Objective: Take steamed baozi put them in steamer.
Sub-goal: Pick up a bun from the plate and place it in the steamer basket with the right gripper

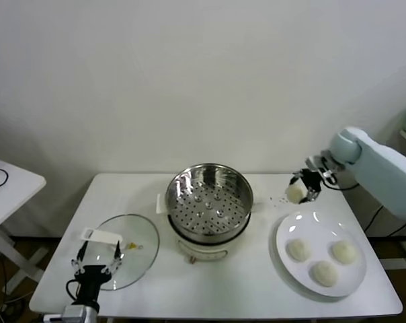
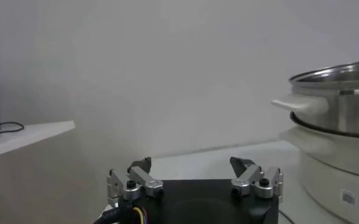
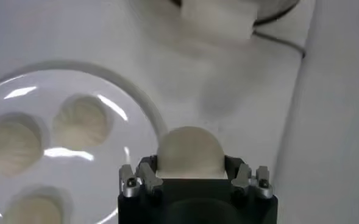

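My right gripper point(image 1: 302, 189) is shut on one off-white baozi point(image 1: 296, 194) and holds it in the air above the table, between the steamer point(image 1: 209, 201) and the white plate point(image 1: 281, 245). In the right wrist view the held baozi point(image 3: 189, 153) sits between the jaws. Three more baozi lie on the plate point(image 1: 298, 249) point(image 1: 344, 252) point(image 1: 324, 272). The steamer is a shiny steel pot with an empty perforated tray, in the table's middle. My left gripper point(image 1: 97, 257) is open, low at the front left over the glass lid point(image 1: 130, 262).
The glass lid with a white handle point(image 1: 102, 236) lies flat at the front left. A second white table point(image 1: 8, 185) stands to the left. In the left wrist view the steamer's side handle point(image 2: 301, 105) shows off to one side.
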Robot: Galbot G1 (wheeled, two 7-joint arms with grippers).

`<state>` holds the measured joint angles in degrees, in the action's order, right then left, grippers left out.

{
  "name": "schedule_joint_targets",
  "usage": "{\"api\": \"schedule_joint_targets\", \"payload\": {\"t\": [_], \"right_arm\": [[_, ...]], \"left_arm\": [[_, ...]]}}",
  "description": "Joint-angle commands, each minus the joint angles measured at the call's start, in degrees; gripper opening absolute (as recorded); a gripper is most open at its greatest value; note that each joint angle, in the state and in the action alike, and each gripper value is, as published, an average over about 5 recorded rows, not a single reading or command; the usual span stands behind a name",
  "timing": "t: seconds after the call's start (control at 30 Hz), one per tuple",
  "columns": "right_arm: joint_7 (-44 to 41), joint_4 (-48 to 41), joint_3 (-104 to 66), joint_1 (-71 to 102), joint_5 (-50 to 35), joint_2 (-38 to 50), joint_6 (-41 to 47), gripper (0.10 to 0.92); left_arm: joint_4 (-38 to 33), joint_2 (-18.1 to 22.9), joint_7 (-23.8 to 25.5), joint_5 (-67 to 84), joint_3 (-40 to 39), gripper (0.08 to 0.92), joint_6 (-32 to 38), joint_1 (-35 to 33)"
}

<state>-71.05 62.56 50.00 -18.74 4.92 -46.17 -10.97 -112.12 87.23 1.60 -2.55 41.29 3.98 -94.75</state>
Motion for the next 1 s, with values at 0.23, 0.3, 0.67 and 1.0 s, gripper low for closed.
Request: {"api": "schedule_joint_targets", "payload": {"t": [0.23,0.3,0.67,1.0], "right_arm": [[0.84,7.77,8.39,-13.34,7.03,-12.77,-9.57,0.704],[1.59,7.25,7.99,-11.38,8.63,-15.29,-10.58,0.704],[4.0,0.13,5.88,-3.09,18.62,-27.29,-17.75,0.707],[4.98,-5.79,2.96,1.77,28.46,-31.72,-22.1,0.711]], "left_arm": [[-0.73,0.36,0.07,-1.69,-0.2,0.823,-0.84,-0.05],[-1.1,0.55,0.11,-1.59,-0.2,0.823,-1.2,-0.03],[-0.96,0.46,-0.01,-1.73,-0.24,0.823,-2.04,0.29],[-1.36,0.42,0.03,-1.57,-0.16,0.823,-2.1,0.63]]}}
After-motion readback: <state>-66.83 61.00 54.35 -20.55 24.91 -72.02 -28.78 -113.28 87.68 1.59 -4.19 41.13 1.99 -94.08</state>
